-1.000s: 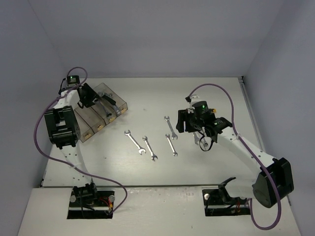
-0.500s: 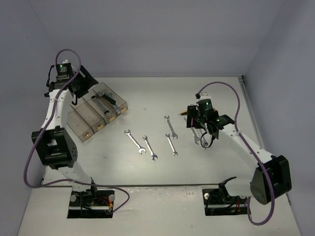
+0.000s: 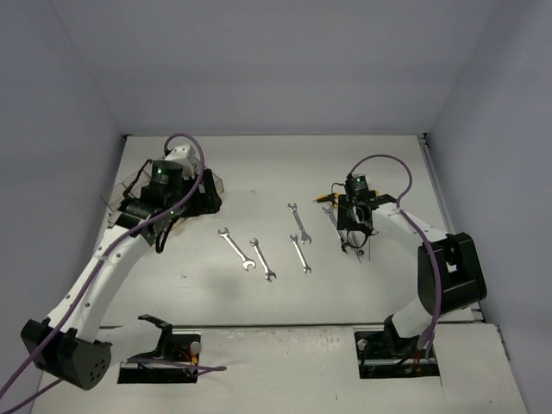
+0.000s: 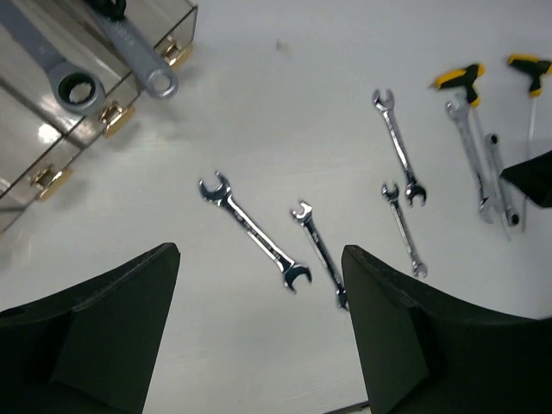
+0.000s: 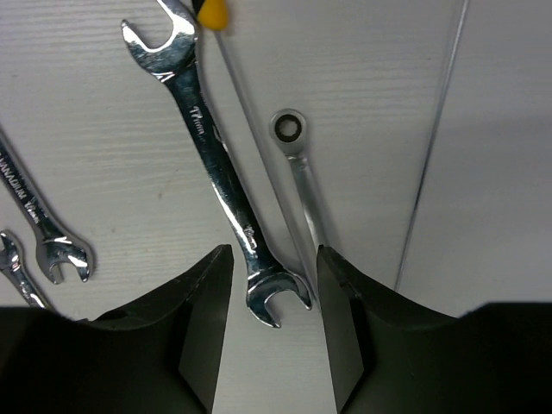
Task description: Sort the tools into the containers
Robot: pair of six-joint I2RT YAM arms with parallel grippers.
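The containers [image 4: 52,129] show at the top left of the left wrist view, with two big wrenches [image 4: 78,86] lying in them. In the top view my left arm hides most of the containers [image 3: 216,183]. My left gripper [image 4: 259,257] hangs open and empty above the table; in the top view this left gripper [image 3: 200,197] sits by the containers. Loose wrenches [image 3: 235,247] [image 3: 262,259] [image 3: 299,254] lie mid-table. My right gripper [image 5: 273,263] is open and low, its jaws straddling the forked end of a wrench [image 5: 216,164] with small gaps; from above, the right gripper [image 3: 354,235] is over the right-hand tools.
A ring-ended wrench [image 5: 302,172] and thin hex-key shafts [image 5: 431,147] lie right beside the straddled wrench. Two yellow-handled hex keys [image 4: 457,78] [image 4: 528,67] lie behind that cluster. Another wrench [image 3: 298,221] lies at mid-table. Walls enclose the table on three sides.
My left arm swung from the back-left corner over the containers toward mid-table, its jaws opening wide. My right gripper dropped onto the right-hand tools and its jaws narrowed around the wrench end.
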